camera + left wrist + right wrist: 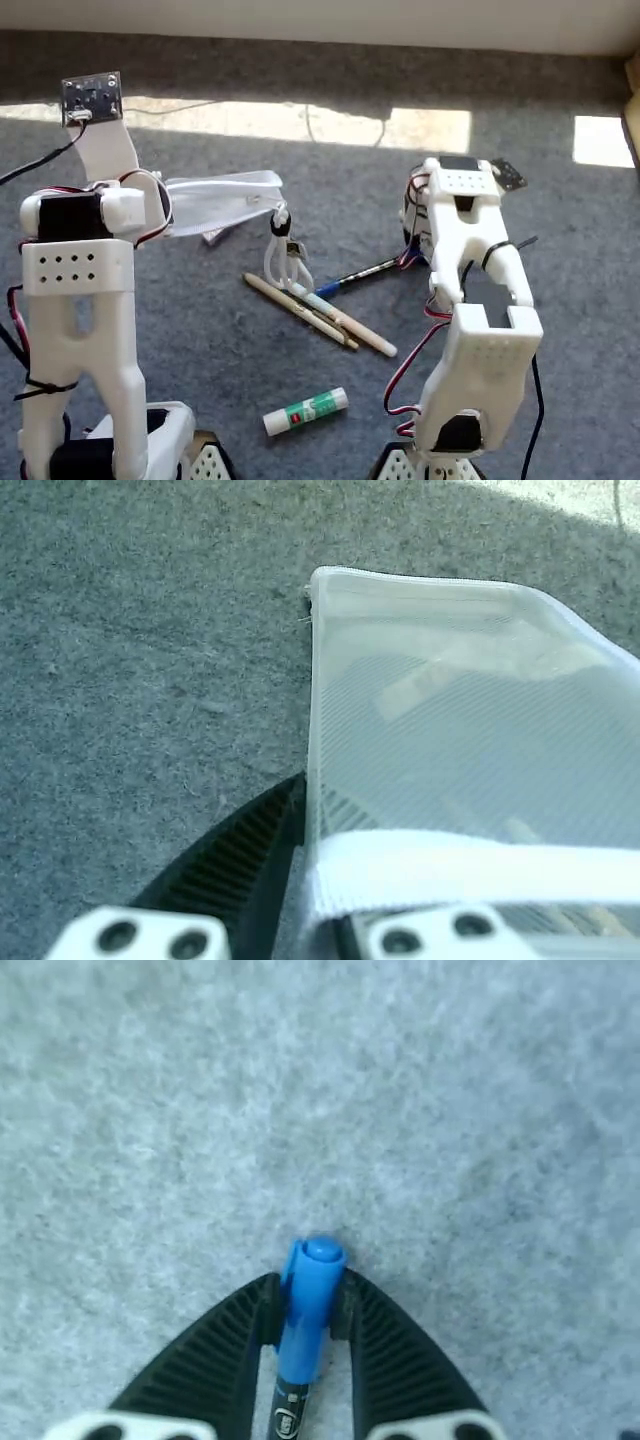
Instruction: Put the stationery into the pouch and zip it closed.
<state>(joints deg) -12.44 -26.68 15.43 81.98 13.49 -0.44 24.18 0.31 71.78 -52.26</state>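
Hanging from the left gripper [168, 212], the translucent mesh pouch [225, 200] is held out flat toward the middle of the grey carpet [520, 190], its white edge band clamped between the pads. One black finger [240, 865] is seen beside the pouch in the left wrist view. A white loop [286, 266] dangles from the pouch's far corner, and its lower end is just beside the pencils. The right gripper [305, 1300] is set low over the carpet and is pressed in on the blue cap of a pen [310, 1260]. The pen's dark shaft is seen in the high view running from under the right arm toward the pencils. Two pencils [318, 312] are laid side by side on the carpet between the arms. A glue stick [305, 411] with a green label is placed nearer the arm bases, apart from the pencils.
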